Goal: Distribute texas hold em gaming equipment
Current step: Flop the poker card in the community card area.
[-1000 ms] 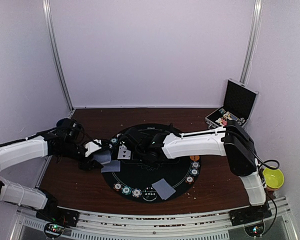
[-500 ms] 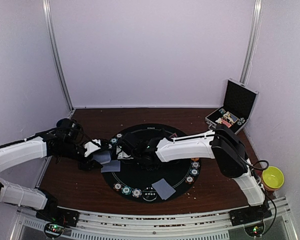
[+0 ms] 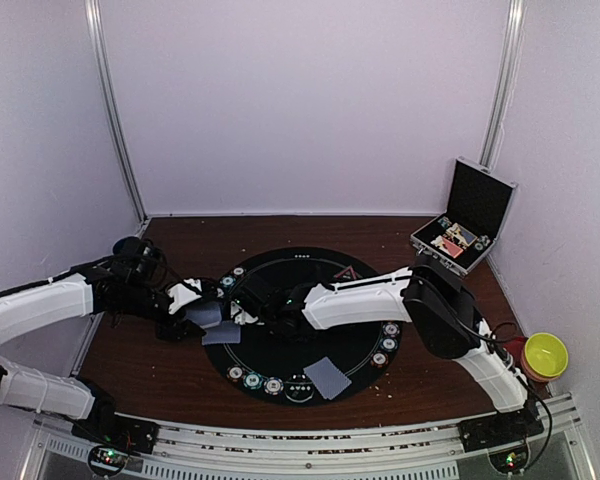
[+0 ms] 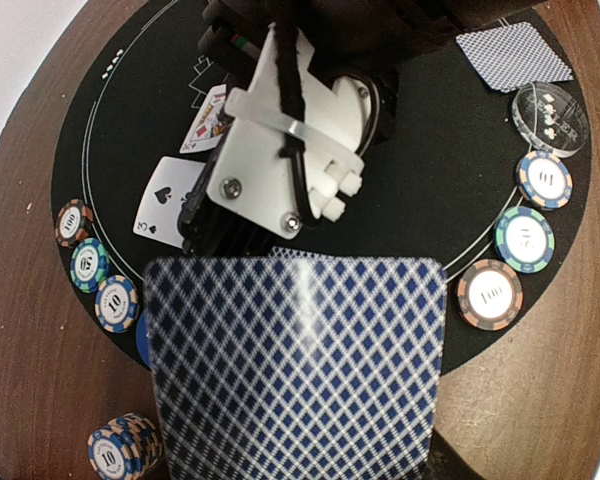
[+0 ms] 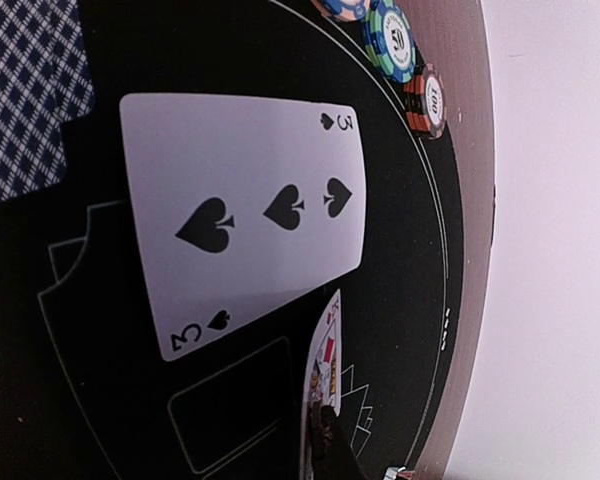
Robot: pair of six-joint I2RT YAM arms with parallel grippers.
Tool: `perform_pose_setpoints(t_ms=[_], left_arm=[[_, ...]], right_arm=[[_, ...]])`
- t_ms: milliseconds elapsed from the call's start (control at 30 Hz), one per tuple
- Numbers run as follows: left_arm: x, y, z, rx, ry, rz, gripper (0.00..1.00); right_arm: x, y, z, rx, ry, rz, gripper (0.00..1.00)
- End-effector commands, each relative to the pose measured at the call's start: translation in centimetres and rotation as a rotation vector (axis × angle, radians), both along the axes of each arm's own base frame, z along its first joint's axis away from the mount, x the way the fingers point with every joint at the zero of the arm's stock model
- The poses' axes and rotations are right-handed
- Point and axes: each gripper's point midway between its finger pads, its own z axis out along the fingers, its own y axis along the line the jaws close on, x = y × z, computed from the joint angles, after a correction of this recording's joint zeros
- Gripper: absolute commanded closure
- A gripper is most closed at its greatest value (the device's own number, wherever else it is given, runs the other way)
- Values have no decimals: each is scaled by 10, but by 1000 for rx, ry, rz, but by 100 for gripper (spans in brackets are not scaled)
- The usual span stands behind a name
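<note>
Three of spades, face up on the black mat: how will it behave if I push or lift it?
The three of spades lies flat on the mat with no raised edge showing, so it would probably slide before it lifts. It looks thin, so likely light and bendy when pinched. Its face looks smooth, so it may slip.

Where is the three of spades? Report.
Left wrist view: three of spades lies face up on the black mat, left side, between a face card and three chips.

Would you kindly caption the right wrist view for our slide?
Three of spades face up on black mat, second card beside it, chips along the rim.
</note>
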Motion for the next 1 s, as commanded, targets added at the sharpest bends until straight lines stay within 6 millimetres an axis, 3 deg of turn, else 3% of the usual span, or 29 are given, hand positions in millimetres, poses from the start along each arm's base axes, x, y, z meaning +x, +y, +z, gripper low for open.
perform_pose_setpoints(t_ms=[0, 800, 967], left_arm=[[2, -4, 6, -30, -32, -5, 47], [2, -4, 7, -32, -35, -7, 47], [2, -4, 7, -32, -35, -7, 47]], right_arm=[[7, 7, 0, 20, -11, 3, 94], [12, 8, -17, 21, 20, 32, 95], [8, 6, -18, 15, 30, 34, 90]])
